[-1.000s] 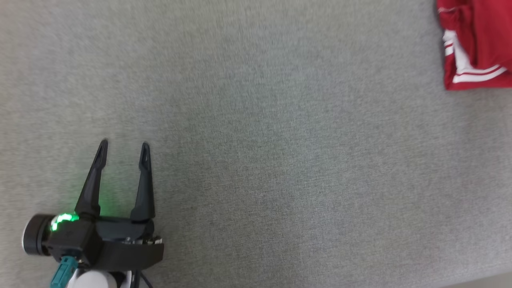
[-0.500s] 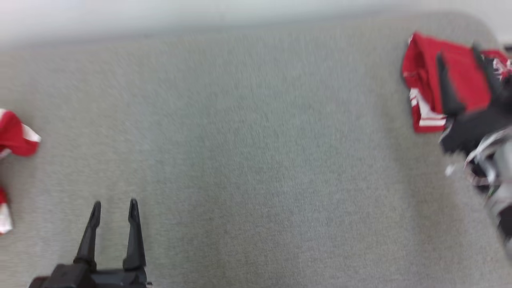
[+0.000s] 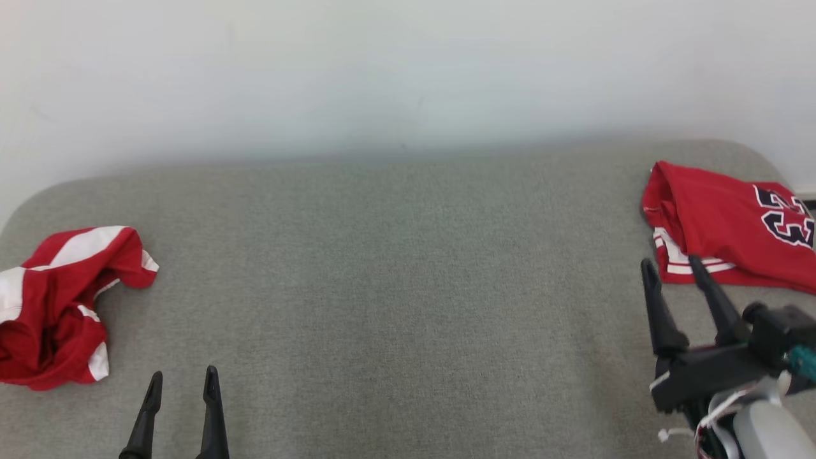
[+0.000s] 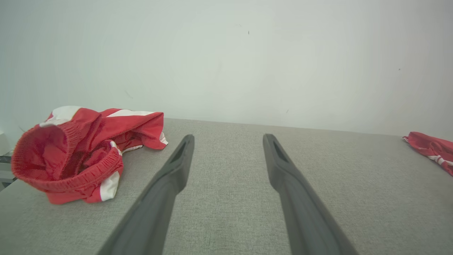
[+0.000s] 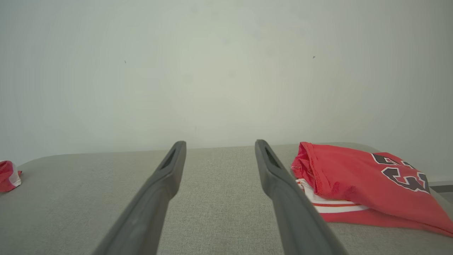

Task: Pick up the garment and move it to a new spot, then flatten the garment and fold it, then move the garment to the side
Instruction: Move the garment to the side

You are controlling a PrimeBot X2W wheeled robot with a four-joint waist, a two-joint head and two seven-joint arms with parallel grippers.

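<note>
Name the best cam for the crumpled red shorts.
Left wrist view: the crumpled red shorts sit close and whole, elastic waistband facing the camera. Head view has them from above, clipped at its left edge. Right wrist view catches a scrap at its left edge.

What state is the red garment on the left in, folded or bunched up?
Bunched up. The red-and-white garment lies in a crumpled heap on the grey surface, its elastic waistband gaping open.

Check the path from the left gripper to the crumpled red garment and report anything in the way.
Nothing visible blocks it: just bare grey surface lies between the open left gripper and the crumpled red garment to its left.
</note>
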